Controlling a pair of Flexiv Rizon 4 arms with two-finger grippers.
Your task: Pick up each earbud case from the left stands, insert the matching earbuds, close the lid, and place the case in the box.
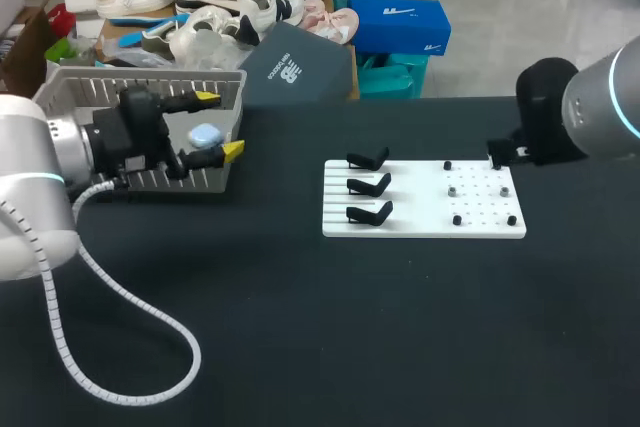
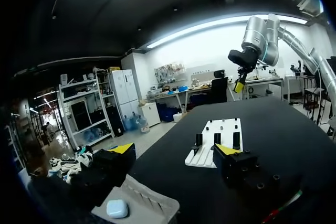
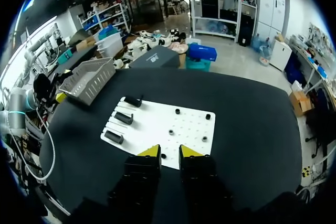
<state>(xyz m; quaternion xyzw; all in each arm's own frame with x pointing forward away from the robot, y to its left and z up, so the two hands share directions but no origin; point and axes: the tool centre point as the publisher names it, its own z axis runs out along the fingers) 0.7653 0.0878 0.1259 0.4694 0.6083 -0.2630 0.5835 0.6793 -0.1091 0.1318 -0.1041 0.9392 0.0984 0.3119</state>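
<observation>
- Hanging over the basket (image 1: 140, 74) at the desk's (image 1: 330, 327) 10 o'clock corner, the left tool (image 1: 220, 124) has its yellow-tipped fingers spread wide and grips nothing.
- One pale blue case (image 1: 205, 135) lies inside the basket with its lid shut, just under the gap between those fingers. Judging by that, this is the drop-off spot, and the wide spread suits letting go rather than picking up.
- The arm covers part of the basket, so I cannot tell whether other cases lie in there.
- A white board (image 1: 420, 202) sits to the basket's 3 o'clock, well apart from it. Its three black stands (image 1: 368, 186) line up along the 9 o'clock side, and all three are bare.
- Small pegs (image 1: 455, 190) dot the board's 3 o'clock half, probably seats for earbuds. I see none on them, though they are too small to be sure.
- The right tool (image 3: 170, 151) is moving slowly over the board's 3 o'clock end, its fingers drawn close together with nothing between them.
- With the stands bare and a case in the basket, the job looks at or near its end.
</observation>
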